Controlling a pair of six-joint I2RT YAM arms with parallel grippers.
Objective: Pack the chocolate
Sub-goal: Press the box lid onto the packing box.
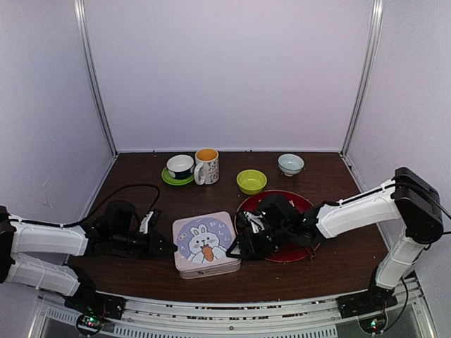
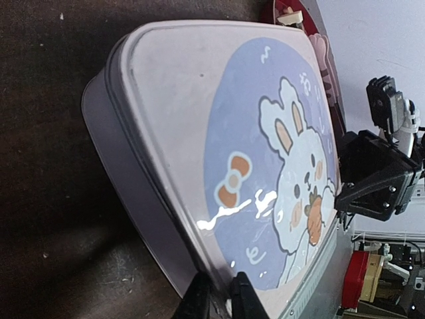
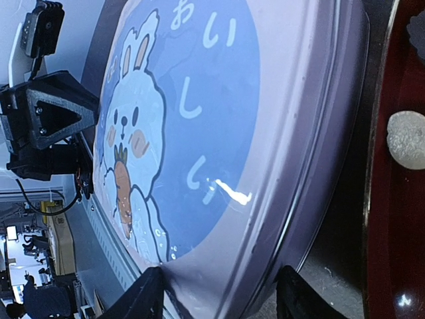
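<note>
1. Lavender metal fills the middle of every view: a closed tin (image 1: 206, 246) with a cartoon rabbit holding a carrot on its lid. It lies flat on the dark brown bench (image 1: 134, 179) between the two arms.
2. From above, the left tool (image 1: 169, 248) meets the tin's left edge and the right tool (image 1: 233, 249) its right edge. How far either stands open cannot be read from that height.
3. The left wrist view supplies it for the left tool. Its two fingers (image 2: 199, 299) stand almost together at the tin's rim, one against the side wall and one over the lid, nipping the edge.
4. The right wrist view shows the right tool spread wide, with the tin's rim lying between its fingers (image 3: 143, 296). It grips nothing.
5. A red plate (image 1: 290, 255) sits just right of the tin. From above, the right arm covers most of it and no pieces can be made out.
6. The chocolate (image 3: 405, 139) shows only in the wrist views. The right one catches a round pale piece lying on the plate near the tin. The left one catches a cream piece on the plate at the top edge of the picture.
7. Only the overhead view takes in the back row: a cup (image 1: 180, 165) on a green saucer (image 1: 169, 179), a mug (image 1: 207, 167), a green bowl (image 1: 251, 182) and a pale bowl (image 1: 290, 164).
</note>
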